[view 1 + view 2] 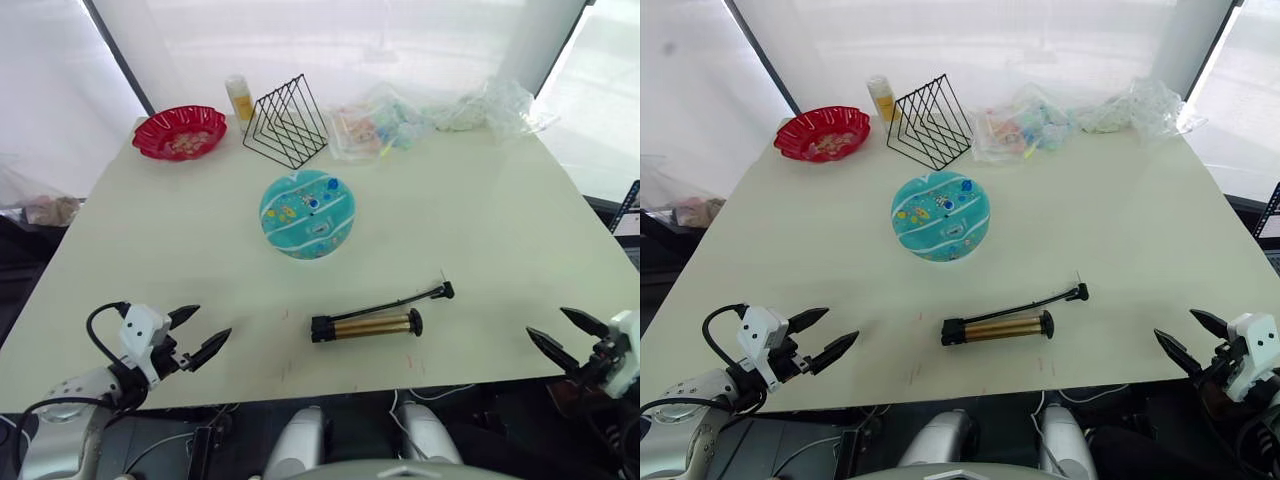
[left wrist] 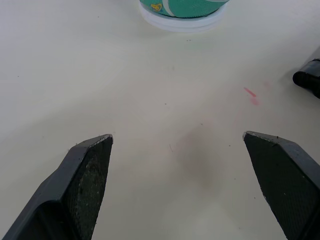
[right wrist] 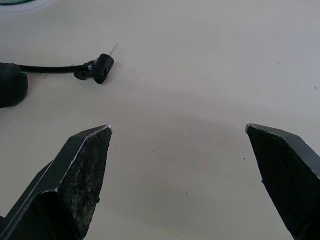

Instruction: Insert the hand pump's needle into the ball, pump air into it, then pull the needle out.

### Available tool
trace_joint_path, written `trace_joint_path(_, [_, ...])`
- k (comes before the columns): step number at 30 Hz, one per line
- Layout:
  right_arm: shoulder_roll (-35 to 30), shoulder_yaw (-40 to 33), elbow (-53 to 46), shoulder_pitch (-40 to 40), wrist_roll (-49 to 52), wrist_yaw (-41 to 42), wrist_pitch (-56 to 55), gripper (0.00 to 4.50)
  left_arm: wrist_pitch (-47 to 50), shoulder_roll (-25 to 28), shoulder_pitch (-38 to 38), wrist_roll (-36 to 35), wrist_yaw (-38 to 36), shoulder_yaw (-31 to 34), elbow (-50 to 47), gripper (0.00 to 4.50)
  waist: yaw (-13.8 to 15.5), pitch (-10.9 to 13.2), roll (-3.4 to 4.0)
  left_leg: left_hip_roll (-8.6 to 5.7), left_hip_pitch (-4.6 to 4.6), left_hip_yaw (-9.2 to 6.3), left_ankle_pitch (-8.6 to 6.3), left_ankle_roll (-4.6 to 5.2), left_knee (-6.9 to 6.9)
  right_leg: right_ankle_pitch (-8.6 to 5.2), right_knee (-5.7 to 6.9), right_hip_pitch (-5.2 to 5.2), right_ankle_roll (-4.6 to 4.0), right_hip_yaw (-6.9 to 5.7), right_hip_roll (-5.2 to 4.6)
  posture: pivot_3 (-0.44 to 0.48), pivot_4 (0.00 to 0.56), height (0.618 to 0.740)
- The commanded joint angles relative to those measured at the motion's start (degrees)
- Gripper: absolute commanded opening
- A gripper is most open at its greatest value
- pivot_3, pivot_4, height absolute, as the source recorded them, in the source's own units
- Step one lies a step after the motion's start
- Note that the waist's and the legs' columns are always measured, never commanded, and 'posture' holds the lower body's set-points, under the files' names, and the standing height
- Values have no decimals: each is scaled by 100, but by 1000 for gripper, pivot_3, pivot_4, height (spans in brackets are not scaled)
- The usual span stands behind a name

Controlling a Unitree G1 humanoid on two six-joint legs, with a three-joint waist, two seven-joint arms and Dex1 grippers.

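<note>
The teal ball (image 1: 306, 213) with white stripes lies flattish on a white ring in the middle of the table. In front of it the brass hand pump (image 1: 366, 325) lies on its side, its thin black hose running right to the black fitting and needle (image 3: 114, 48). My left gripper (image 1: 200, 333) hovers open at the table's front left edge, well left of the pump. My right gripper (image 1: 567, 334) is open at the front right edge, right of the hose end. Both are empty.
A red bowl (image 1: 180, 131) sits at the back left beside a yellow bottle (image 1: 239, 98) and a black wire rack (image 1: 288, 121). Clear plastic bags (image 1: 430, 115) lie along the back edge. The cream table (image 1: 480, 220) is bare on the right side.
</note>
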Motion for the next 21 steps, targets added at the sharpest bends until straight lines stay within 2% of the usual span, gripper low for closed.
trace_joint_path(1, [-6,-166,-110,-9,24,-20,-118,4500,-44,71,-25,-18,-48,55,-38,4445,1,0,0,0,0,0,0,0,0,0,0,0,0,0,0,0,150,740])
trace_joint_path(16, [-63,-201,12,-298,102,114,-164,4500,90,131,-189,-80,-436,-143,-123,4445,-3,0,0,0,0,0,0,0,0,0,0,0,0,0,1,0,150,740])
trace_joint_path(19, [-86,-195,-73,-267,167,346,-283,4500,472,283,-285,-186,-595,-322,-391,4445,1,0,0,0,0,-1,0,0,0,0,0,0,0,-1,0,0,150,740])
trace_joint_path(21, [-243,-87,-234,-139,169,874,-534,4500,667,434,-628,-72,-839,-815,-716,4445,17,4,7,-1,-1,-1,0,0,0,0,0,1,0,-1,-1,0,150,740])
